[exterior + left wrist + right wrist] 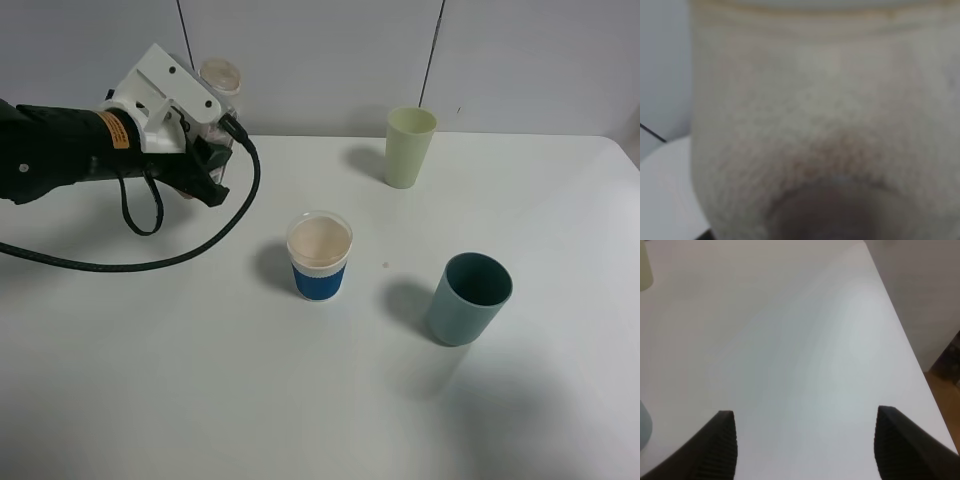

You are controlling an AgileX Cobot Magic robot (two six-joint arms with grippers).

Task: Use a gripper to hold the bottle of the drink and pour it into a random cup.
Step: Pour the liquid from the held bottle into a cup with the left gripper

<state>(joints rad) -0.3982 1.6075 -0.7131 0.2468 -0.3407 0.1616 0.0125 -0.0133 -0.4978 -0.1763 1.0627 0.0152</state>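
Note:
My left gripper [212, 150], bulky and black with a white bracket and a black cable, is shut on the bottle [221, 78] at the table's back left. Only the bottle's wide neck shows above the bracket, roughly upright. In the left wrist view the bottle [820, 125] fills the frame as a pale blur with a brownish patch low down. The cup [320, 256], with a white band over a blue one, stands near the table's middle, to the right of and nearer than the gripper; a pale beige surface shows inside it. My right gripper [805, 440] is open over bare table.
A tall pale green cup [410, 147] stands at the back, right of centre. A teal cup [468, 298] stands right of the banded cup. The black cable [150, 262] loops over the table at the left. The table's right edge [912, 360] runs close to the right gripper.

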